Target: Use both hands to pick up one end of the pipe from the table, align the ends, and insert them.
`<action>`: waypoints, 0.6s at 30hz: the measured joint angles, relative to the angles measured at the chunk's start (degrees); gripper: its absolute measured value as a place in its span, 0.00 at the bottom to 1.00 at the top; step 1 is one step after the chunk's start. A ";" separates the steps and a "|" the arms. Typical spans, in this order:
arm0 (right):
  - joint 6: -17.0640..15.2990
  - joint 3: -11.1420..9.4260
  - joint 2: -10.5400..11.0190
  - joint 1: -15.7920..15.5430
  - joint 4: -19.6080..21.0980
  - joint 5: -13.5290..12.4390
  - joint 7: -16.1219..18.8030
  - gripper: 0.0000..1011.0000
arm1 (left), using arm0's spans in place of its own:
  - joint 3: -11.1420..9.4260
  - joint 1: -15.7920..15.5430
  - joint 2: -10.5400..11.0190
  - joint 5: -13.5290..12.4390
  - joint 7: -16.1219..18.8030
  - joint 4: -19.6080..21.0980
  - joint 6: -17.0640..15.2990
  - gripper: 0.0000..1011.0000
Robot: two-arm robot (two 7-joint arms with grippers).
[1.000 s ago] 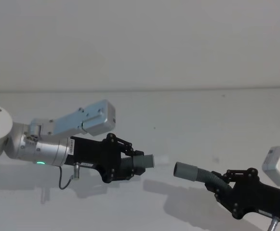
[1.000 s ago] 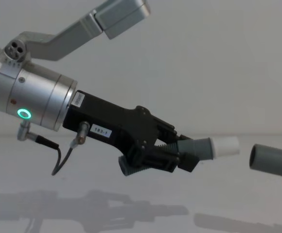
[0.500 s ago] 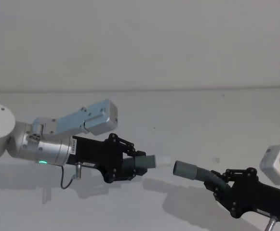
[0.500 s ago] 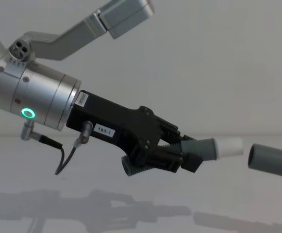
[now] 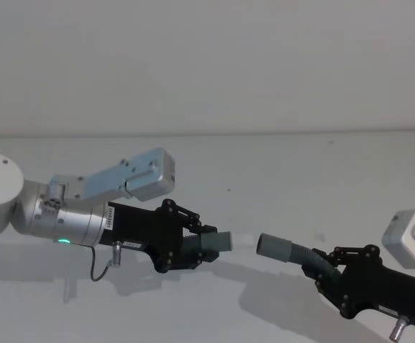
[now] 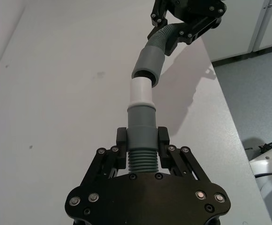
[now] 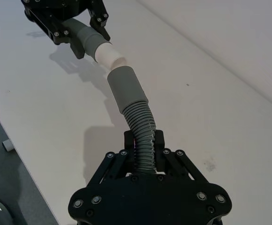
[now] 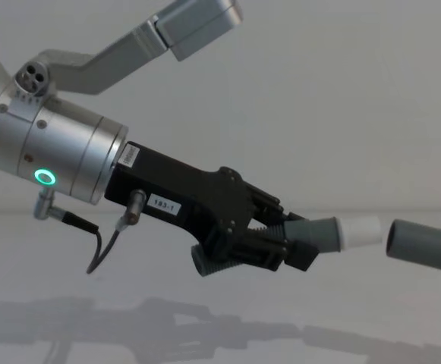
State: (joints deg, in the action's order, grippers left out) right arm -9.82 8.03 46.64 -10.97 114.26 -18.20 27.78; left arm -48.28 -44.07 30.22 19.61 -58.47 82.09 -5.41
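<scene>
left tool (image 5: 206,244): lower left of the head view, jaws closed on the smooth grey collar of the white-tipped tube (image 8: 322,233), held off the surface (image 5: 278,164).
right tool (image 5: 320,269): lower right of the head view, jaws closed on the ribbed part of the open-ended tube (image 5: 282,249), also held off the surface.
white tip (image 8: 363,230): points right in the chest view, toward the grey mouth (image 8: 395,239).
ends: nearly in line, just apart; small gap in the chest view, tip right at the mouth rim in the left wrist view. Cannot tell if touching. Not inserted.
containers: open tube mouth is the only hollow; nothing inside it.
count: 2 tools, 2 tube pieces, 1 white tip, 1 open mouth.
left wrist: silver, green ring light (image 8: 45,178) lit, thin black cable (image 8: 99,246) hanging below.
vs 1.0 s ago: gap between tip and mouth is narrower; both grips unchanged.
</scene>
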 joint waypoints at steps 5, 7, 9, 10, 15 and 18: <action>-0.08 0.21 0.09 0.29 0.04 -0.01 0.06 0.20 | -0.23 -0.16 -0.03 0.18 -0.02 -0.17 0.10 0.35; -0.09 0.34 0.20 0.41 0.09 -0.04 0.20 0.20 | -0.34 -0.24 -0.06 0.25 -0.02 -0.25 0.15 0.35; -0.08 0.42 0.28 0.47 0.17 -0.07 0.27 0.20 | -0.42 -0.32 -0.07 0.30 -0.02 -0.32 0.19 0.35; -0.08 0.51 0.38 0.51 0.24 -0.11 0.33 0.20 | -0.52 -0.36 -0.10 0.35 -0.02 -0.39 0.22 0.35; -0.02 0.76 0.67 0.63 0.47 -0.31 0.57 0.20 | -0.77 -0.56 -0.17 0.48 -0.03 -0.62 0.30 0.35; 0.03 0.84 0.86 0.65 0.60 -0.50 0.72 0.20 | -0.97 -0.73 -0.21 0.58 -0.08 -0.81 0.39 0.35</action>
State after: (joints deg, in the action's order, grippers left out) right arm -9.78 8.87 47.50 -10.32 114.87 -18.70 28.49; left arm -49.25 -44.79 30.01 20.18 -58.54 81.29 -5.02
